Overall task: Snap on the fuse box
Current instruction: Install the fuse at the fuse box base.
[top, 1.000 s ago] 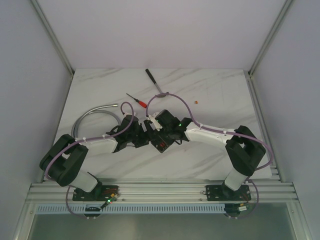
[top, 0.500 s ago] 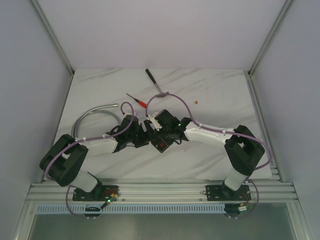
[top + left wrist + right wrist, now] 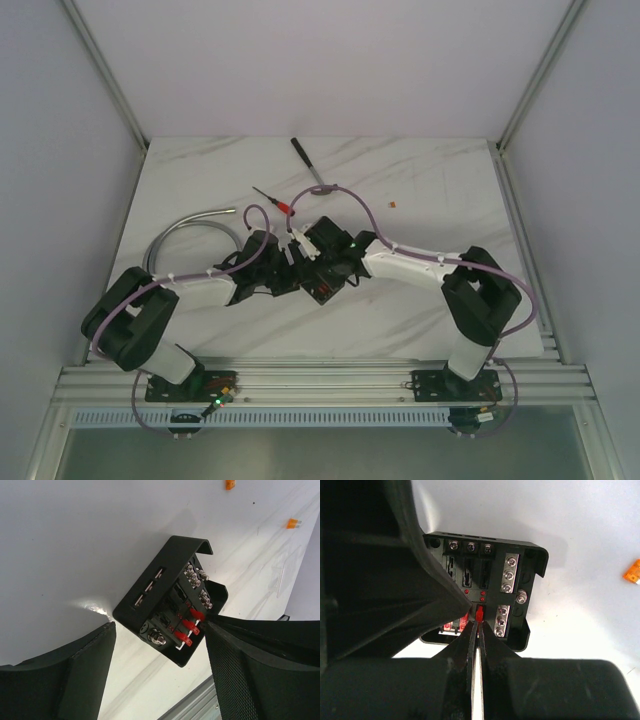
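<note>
Right hand (image 3: 479, 629) has clenched shut, tips at a red fuse (image 3: 480, 614) in the fuse box (image 3: 512, 580) just ahead, which is half hidden behind one finger. Left hand (image 3: 159, 630) is released and straddles the box.

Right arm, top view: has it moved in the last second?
Yes. The right arm has shifted left: its elbow now sits farther from the right edge of the table, while the orange fuse stays put.
</note>
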Motion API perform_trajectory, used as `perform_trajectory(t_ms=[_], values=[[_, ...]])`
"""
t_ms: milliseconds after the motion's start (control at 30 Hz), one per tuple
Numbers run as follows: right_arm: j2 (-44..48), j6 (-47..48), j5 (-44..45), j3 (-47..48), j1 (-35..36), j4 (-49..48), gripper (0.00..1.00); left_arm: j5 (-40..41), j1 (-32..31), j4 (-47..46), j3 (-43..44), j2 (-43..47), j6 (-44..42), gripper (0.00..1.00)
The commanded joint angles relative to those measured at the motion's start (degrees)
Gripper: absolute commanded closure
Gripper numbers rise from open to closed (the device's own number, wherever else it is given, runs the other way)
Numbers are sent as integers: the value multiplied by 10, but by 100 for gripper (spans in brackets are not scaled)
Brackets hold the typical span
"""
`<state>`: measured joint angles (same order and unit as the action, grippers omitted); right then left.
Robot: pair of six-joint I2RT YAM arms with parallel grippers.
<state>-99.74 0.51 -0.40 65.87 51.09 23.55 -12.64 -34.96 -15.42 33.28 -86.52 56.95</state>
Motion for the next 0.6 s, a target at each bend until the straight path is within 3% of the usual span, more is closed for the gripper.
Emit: perform_trajectory(t_ms=[0,567], values=[[-77,7,-10,-27,7,21,98,-9,-4,0,0,-11,-3,20],[-158,-7,7,-21,9,28,100,-15,-6,-22,-9,-24,1,36]])
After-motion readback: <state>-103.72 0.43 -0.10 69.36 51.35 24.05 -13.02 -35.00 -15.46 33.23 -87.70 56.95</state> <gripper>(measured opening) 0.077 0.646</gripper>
